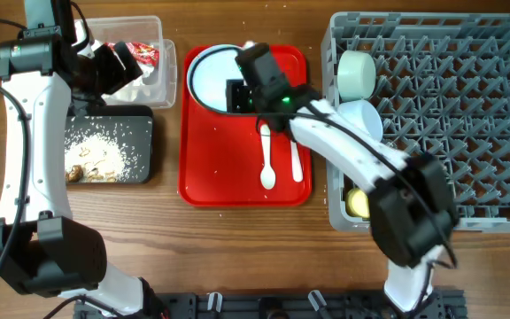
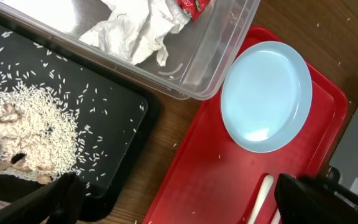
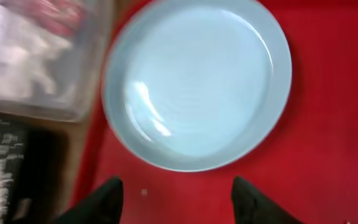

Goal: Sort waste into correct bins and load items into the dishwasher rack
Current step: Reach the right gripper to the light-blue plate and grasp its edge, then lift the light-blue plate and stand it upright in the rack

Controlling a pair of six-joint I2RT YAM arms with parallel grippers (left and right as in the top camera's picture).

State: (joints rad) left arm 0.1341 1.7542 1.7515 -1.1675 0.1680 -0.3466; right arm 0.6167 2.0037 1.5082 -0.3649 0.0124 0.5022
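The pale blue plate (image 1: 209, 75) lies at the back of the red tray (image 1: 228, 177), with the white spoon (image 1: 266, 164) and fork (image 1: 296, 159) beside it. My right gripper (image 1: 238, 94) is moving and closing, still empty, over the plate's near edge; in the right wrist view the plate (image 3: 197, 81) lies just ahead of the closing fingers (image 3: 179, 202). My left gripper (image 1: 120, 66) is open and empty above the clear tub (image 1: 162, 84), which holds the napkin (image 2: 135, 28) and red wrapper (image 2: 194, 6). Rice (image 2: 23, 124) lies in the black tray (image 1: 144, 120).
The grey rack (image 1: 450, 115) stands at the right, holding two bowls (image 1: 357, 75) (image 1: 363, 120) and the yellow cup (image 1: 357, 203) along its left side. The left wrist view shows the plate (image 2: 266, 96) and the spoon handle (image 2: 260, 199) on the red tray.
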